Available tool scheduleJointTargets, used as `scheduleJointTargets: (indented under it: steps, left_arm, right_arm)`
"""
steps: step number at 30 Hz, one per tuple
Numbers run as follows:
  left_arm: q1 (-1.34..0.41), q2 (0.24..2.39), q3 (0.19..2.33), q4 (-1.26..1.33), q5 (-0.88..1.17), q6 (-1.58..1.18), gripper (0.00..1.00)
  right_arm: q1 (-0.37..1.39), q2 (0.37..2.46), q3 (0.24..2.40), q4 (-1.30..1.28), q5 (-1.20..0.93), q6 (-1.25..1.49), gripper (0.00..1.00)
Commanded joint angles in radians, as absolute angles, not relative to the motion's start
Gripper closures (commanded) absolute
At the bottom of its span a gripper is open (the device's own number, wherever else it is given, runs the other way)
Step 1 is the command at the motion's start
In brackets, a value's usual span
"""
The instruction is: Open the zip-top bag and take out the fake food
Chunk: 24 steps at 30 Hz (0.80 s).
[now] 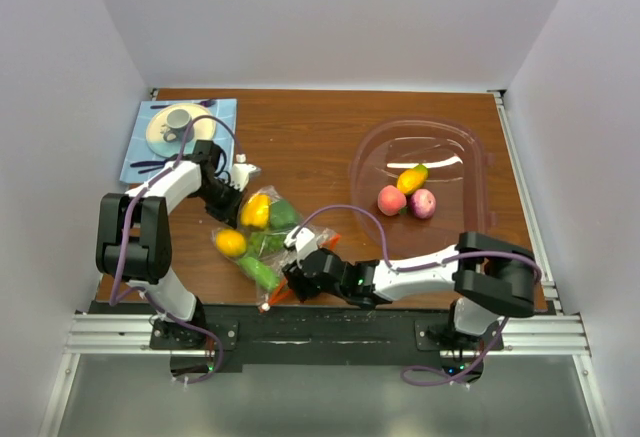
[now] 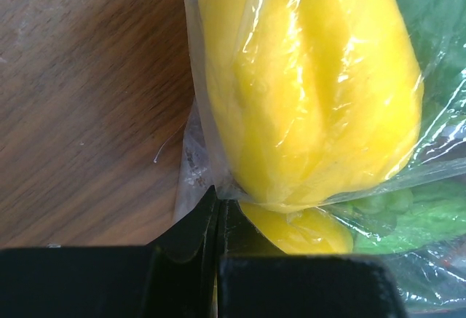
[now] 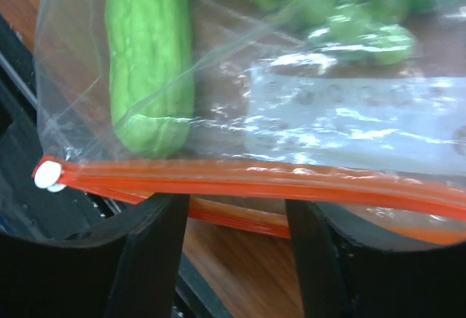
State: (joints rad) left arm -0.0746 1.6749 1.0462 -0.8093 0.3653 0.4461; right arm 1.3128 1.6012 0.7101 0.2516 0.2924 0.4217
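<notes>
Left wrist view: the left gripper (image 2: 218, 220) is seen with its black fingers pressed together on a fold of film at the far-left edge of the crinkly clear plastic zip-top bag (image 2: 195, 154). A glossy yellow toy pepper (image 2: 306, 92) is sealed inside just beyond them. From the right wrist, the right gripper (image 3: 240, 252) is shown spread, with the bag's orange-red zip strip (image 3: 255, 181) stretched across just past the two fingertips; whether it is touched cannot be told. A small white slider (image 3: 48, 174) is seated at one end of that strip, and a knobbly green toy cucumber (image 3: 149, 63) is pressed against the film behind it. From above, the bag is found lying on the brown wooden table (image 1: 320, 127) between the two grippers, with yellow and green fake food (image 1: 231, 243) still enclosed. Well apart to the bag's right, a large pink-tinted clear oval tub (image 1: 372, 157) is seen holding a yellow-orange piece (image 1: 411, 178) and two pink-red pieces (image 1: 391, 200). Beyond the bag's far-left side, a blue mat (image 1: 135, 162) is laid, bearing a pale plate (image 1: 160, 139) and a white cup (image 1: 178, 118).
</notes>
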Motion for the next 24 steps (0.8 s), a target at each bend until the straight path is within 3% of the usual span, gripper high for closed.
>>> scheduleJointTargets:
  steps: [1, 10, 24]
  left_arm:
    - [-0.075, 1.66, 1.055, -0.795, 0.334, 0.426, 1.0]
    - [-0.078, 1.657, 1.026, -0.767, 0.319, 0.391, 1.0]
    - [-0.087, 1.651, 1.011, -0.776, 0.333, 0.388, 1.0]
  right_arm:
    - [1.359, 1.638, 0.785, 0.328, 0.27, 0.385, 0.36]
    - [1.384, 1.675, 0.854, 0.357, 0.285, 0.348, 0.3]
    - [1.384, 1.821, 0.977, 0.322, 0.31, 0.342, 0.29]
